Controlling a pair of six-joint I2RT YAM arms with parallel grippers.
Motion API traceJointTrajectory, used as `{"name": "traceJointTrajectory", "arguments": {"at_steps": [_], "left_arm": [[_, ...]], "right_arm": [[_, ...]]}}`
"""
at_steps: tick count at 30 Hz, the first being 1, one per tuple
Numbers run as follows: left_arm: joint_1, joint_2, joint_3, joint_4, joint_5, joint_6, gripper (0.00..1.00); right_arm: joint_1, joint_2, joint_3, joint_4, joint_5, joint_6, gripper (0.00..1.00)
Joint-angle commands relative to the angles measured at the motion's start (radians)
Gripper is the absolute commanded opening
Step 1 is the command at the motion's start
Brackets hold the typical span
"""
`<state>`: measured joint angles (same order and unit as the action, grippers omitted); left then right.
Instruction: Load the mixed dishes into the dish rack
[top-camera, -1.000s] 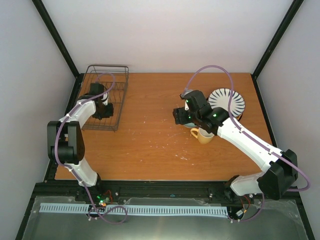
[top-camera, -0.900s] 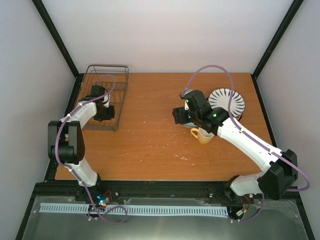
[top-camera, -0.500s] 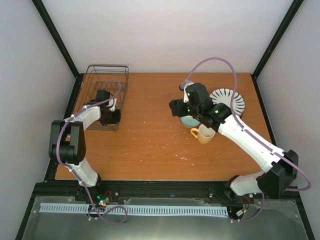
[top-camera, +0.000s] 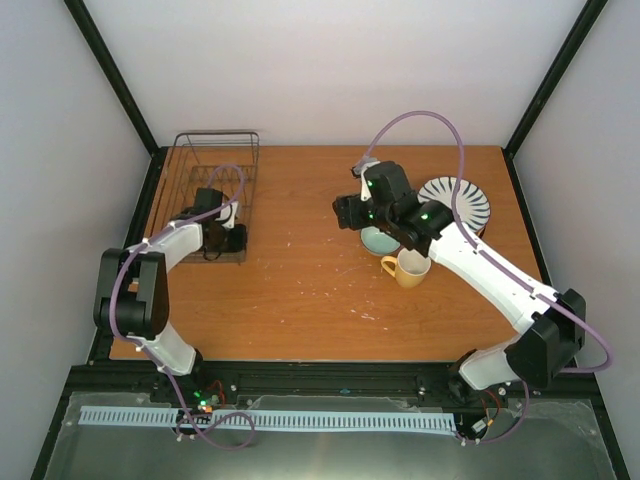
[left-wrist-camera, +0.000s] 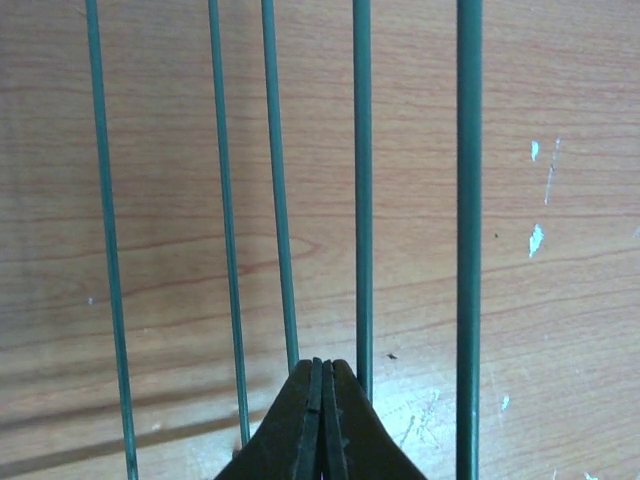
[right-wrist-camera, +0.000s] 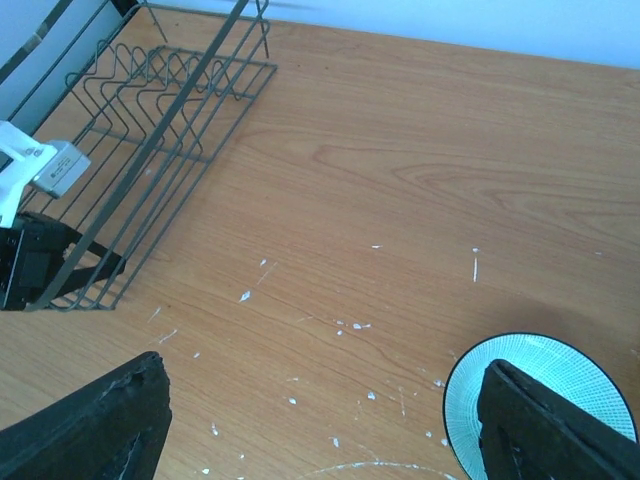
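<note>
Top external view: over the last second my left gripper (top-camera: 230, 239) has slid from the middle of the dish rack (top-camera: 218, 134) to its near right corner. Its fingers have pinched shut on a thin wire of the rack. My right gripper (right-wrist-camera: 322, 365) has risen off the pale blue-green small bowl (top-camera: 377, 241) with its fingers spread wide and empty. The bowl therefore still sits well right of the rack, and I judge that nothing is loaded yet.
</note>
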<state>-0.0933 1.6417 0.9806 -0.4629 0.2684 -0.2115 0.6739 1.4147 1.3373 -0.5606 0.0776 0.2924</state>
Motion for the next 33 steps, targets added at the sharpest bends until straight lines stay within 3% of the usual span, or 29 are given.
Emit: {"name": "traceJointTrajectory", "arguments": {"at_steps": [1,10,21,33], "left_arm": [[-0.03,-0.046,-0.036,0.021,0.053,-0.036,0.03],[-0.157,-0.079,-0.048,0.031,0.045,-0.103,0.02],[-0.324,-0.046,-0.056,0.062,0.023,-0.187,0.02],[-0.36,-0.066,-0.079,0.067,0.009,-0.204,0.02]], "right_arm": [[0.001,0.029,0.055,0.011,-0.003,-0.019,0.83],[0.001,0.193,0.217,-0.045,-0.05,-0.034,0.85],[0.002,0.54,0.498,-0.205,-0.193,0.003,0.84],[0.033,0.79,0.763,-0.278,-0.241,-0.015,0.75]]}}
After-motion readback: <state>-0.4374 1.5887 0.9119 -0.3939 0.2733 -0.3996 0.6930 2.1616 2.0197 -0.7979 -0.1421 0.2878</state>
